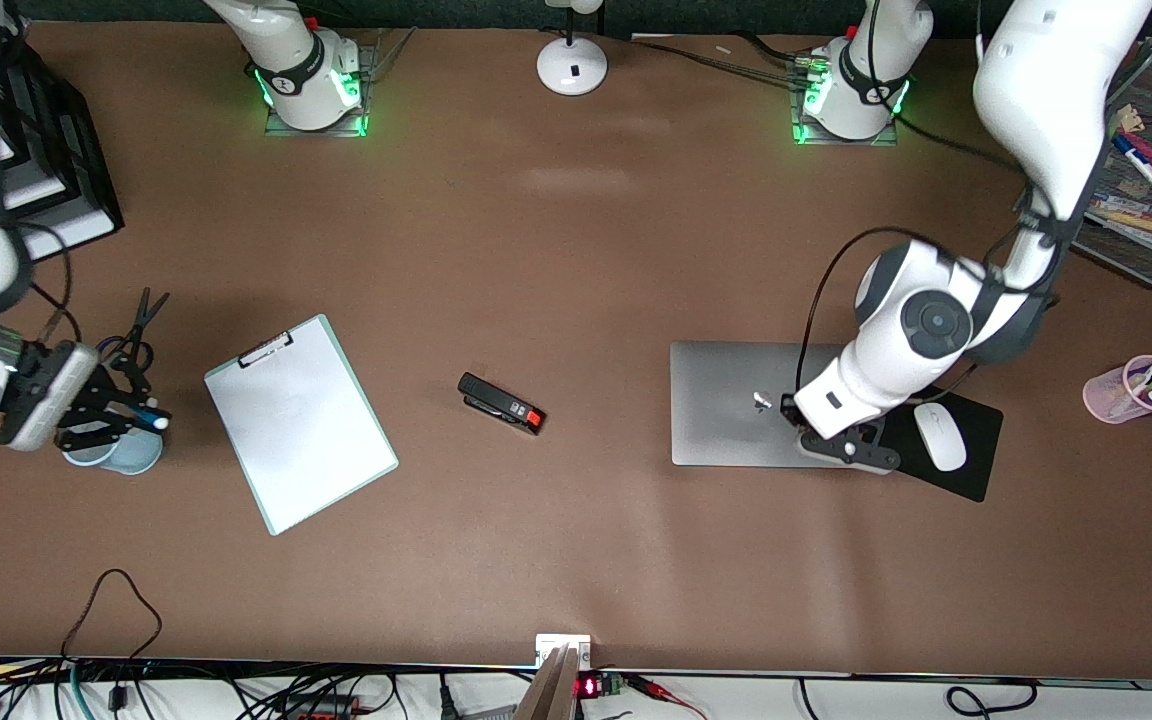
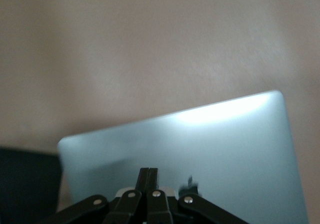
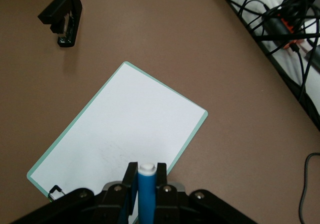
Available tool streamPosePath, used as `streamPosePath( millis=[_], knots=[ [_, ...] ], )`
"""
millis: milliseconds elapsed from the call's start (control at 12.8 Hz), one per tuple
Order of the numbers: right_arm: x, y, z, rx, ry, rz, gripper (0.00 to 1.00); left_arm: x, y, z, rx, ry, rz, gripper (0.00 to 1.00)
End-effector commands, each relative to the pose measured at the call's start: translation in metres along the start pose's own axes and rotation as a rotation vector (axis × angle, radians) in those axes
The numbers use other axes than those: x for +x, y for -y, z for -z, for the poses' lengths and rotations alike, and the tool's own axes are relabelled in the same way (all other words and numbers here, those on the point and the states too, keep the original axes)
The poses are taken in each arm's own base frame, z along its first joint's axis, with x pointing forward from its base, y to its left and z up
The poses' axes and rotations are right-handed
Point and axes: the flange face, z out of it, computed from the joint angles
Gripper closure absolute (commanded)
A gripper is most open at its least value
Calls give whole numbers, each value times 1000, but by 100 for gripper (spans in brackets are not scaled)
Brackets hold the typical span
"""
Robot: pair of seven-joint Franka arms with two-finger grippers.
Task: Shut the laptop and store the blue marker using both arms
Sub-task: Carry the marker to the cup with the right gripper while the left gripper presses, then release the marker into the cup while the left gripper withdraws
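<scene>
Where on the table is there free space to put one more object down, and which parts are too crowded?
Bare patches: between the clipboard and the stapler, between the stapler and the closed laptop, and between the lamp base and the stapler. Crowded: around the blue cup and scissors, where the right gripper holds the blue marker, and around the mouse, beside the left gripper.

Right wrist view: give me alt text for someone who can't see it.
The right gripper is shut on the blue marker, its whitish end pointing out over the white clipboard on the brown table. A black stapler lies past the clipboard.
</scene>
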Motion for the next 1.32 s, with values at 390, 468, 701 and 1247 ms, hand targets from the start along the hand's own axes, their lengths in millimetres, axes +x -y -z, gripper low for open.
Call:
streamPosePath(
  millis=[390,468,701,1247],
  knots=[
    [-64,-28,50,20,-256,91,86,-12,-12,165,114,273,3,0],
    [-85,-32,47,8,-301,86,86,-13,-9,184,111,276,8,0],
    [-136,-40,27,-10,-417,83,86,-15,-2,236,81,261,39,0],
    [-170,-47,10,-34,-516,124,86,-65,85,307,7,146,226,0]
  ],
)
